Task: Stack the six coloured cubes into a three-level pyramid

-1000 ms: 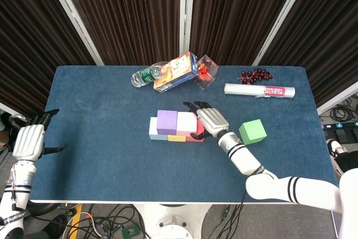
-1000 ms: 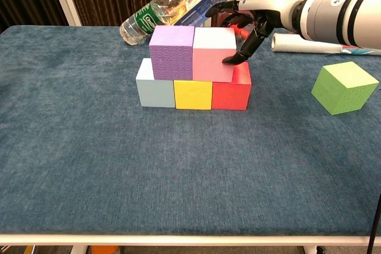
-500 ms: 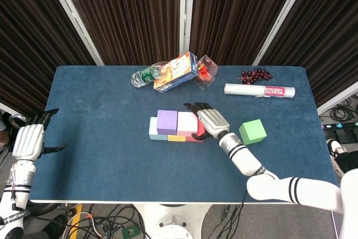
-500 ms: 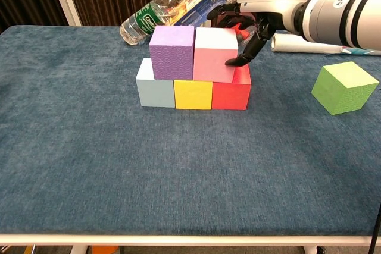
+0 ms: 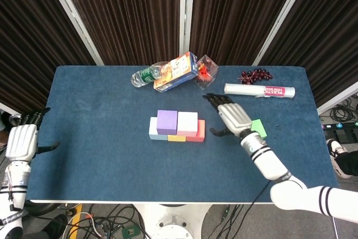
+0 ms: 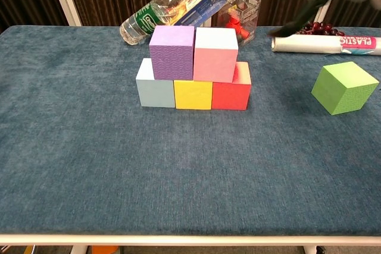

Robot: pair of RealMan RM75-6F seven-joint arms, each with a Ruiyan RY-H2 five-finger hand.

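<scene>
Left hand (image 5: 22,141): at the near left edge of the table (image 6: 89,165), off the cloth, fingers apart, nothing in it.
Bottom row: light blue cube (image 6: 155,86), yellow cube (image 6: 193,94) and red cube (image 6: 231,91) side by side, touching, mid-table; the row's long axis runs left to right across the table, faces square to the chest camera.
Second level: purple cube (image 6: 172,50) and pink cube (image 6: 215,52) touching each other on top of the row, the purple one over the blue-yellow seam, the pink one over the yellow-red seam. Purple shows a fine embossed texture; pink has a paler top.
Green cube (image 6: 344,87): alone on the cloth well right of the stack, turned so a corner edge faces the chest camera.
Right hand (image 5: 233,118): raised between the stack and the green cube, fingers spread, grasping nothing; blurred in the chest view.
Paper roll (image 6: 324,43): lying left-right at the far right, pink label reading "PLASTIC".
Grapes (image 5: 255,75): dark bunch just behind the roll.
Clear box (image 6: 239,17): far centre, red item inside.
Carton (image 6: 201,5): orange and blue, tilted, print unreadable.
Bottle (image 6: 153,18): on its side, green label, text too small.
</scene>
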